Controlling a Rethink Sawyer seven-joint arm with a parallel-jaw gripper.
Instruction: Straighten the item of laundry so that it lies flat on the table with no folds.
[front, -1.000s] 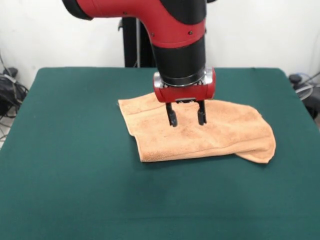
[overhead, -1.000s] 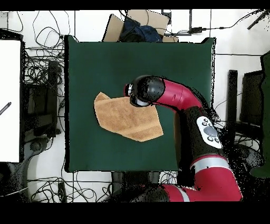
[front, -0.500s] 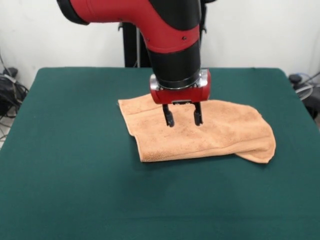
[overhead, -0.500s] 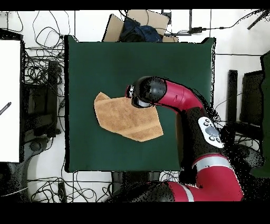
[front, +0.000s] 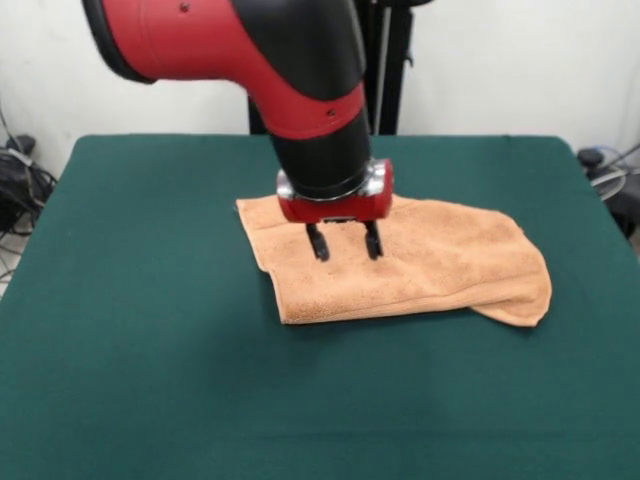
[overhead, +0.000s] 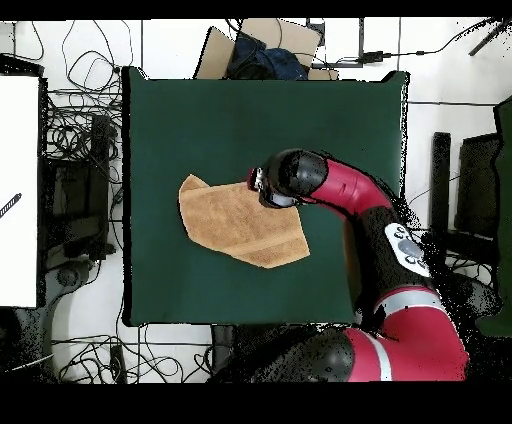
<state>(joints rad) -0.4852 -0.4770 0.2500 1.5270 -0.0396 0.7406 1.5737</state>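
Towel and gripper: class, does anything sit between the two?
Nothing visible does. The open gripper hangs directly over the towel, near its edge, with only bare cloth below, and the table around it carries nothing else.

There is 1 towel (front: 420, 262), 1 table (front: 150, 330), 1 robot arm (front: 290, 80) with 1 gripper (front: 345, 242) bearing 2 fingers (front: 317, 243), and 1 cardboard box (overhead: 262, 45).

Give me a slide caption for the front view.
Open hand over a folded orange towel on the green table.
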